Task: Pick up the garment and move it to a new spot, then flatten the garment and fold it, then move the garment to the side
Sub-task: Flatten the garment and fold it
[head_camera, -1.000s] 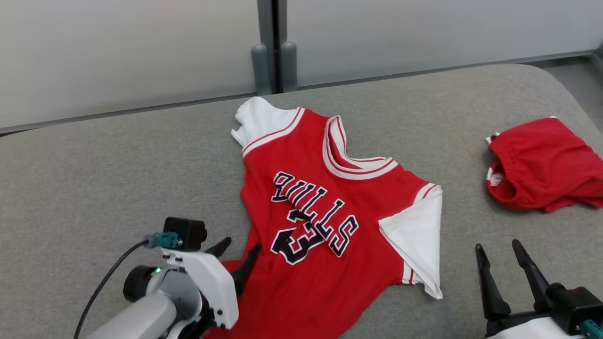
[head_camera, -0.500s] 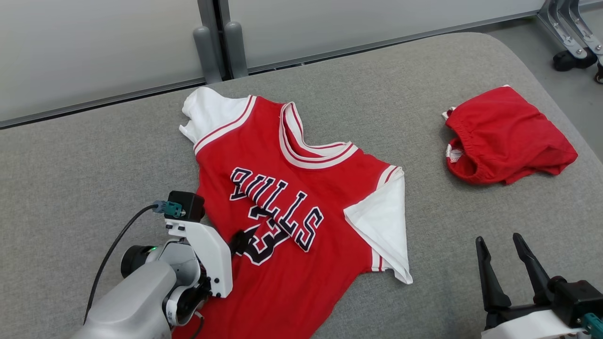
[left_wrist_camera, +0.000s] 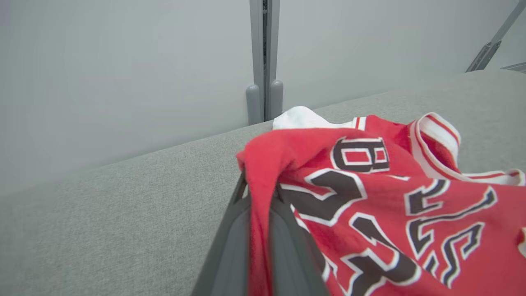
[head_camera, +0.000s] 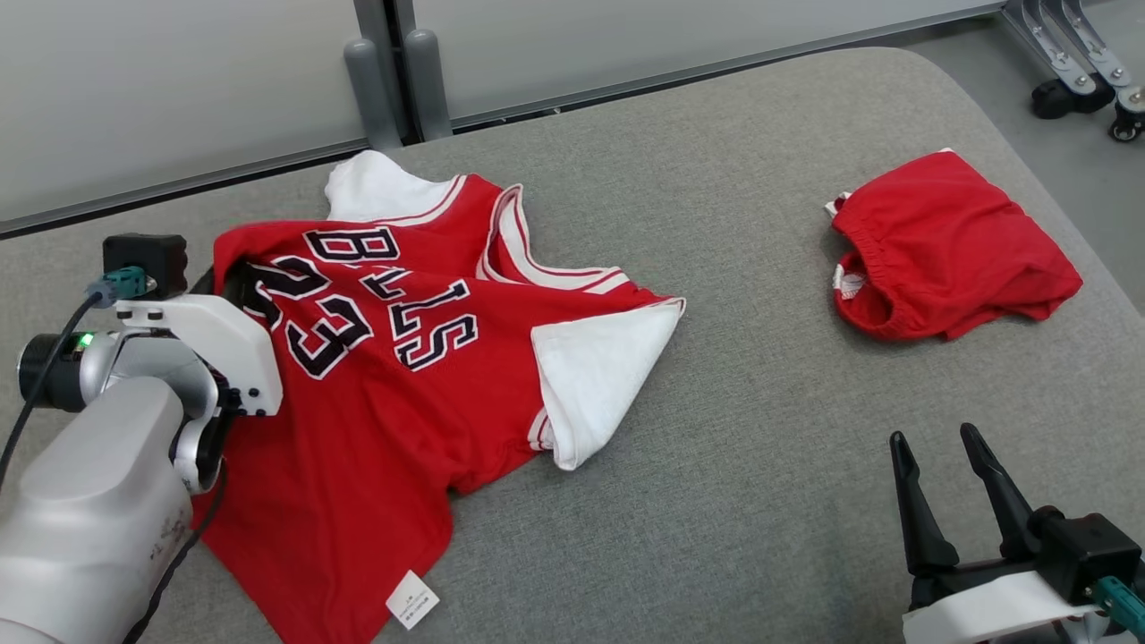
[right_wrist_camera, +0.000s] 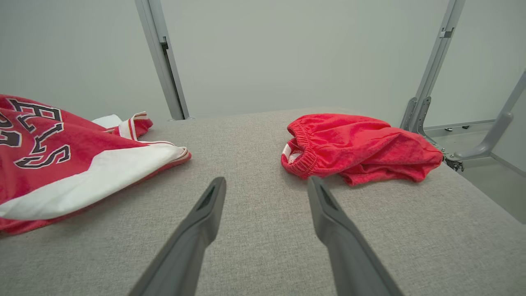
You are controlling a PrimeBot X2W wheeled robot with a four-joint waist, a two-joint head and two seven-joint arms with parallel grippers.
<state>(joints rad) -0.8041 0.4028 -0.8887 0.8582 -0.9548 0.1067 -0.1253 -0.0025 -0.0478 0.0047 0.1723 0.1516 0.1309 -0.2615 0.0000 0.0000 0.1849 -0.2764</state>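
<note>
Near the left edge of the worktop [head_camera: 760, 465], fingers of the left gripper [left_wrist_camera: 259, 197] clamp a raised fold of the red jersey [head_camera: 385, 385], newly dragged leftward and bunched, so the move seems underway, while the right gripper [head_camera: 934, 436] hovers spread and empty at the front right corner.

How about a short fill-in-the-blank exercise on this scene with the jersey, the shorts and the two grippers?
1. The left gripper is ____ on a fold of the jersey.
2. The right gripper is ____ and holds nothing.
3. The number printed on the jersey is ____.
4. In the head view, the shorts lie to the ____ of the jersey.

Missing words: shut; open; 23; right.
</note>
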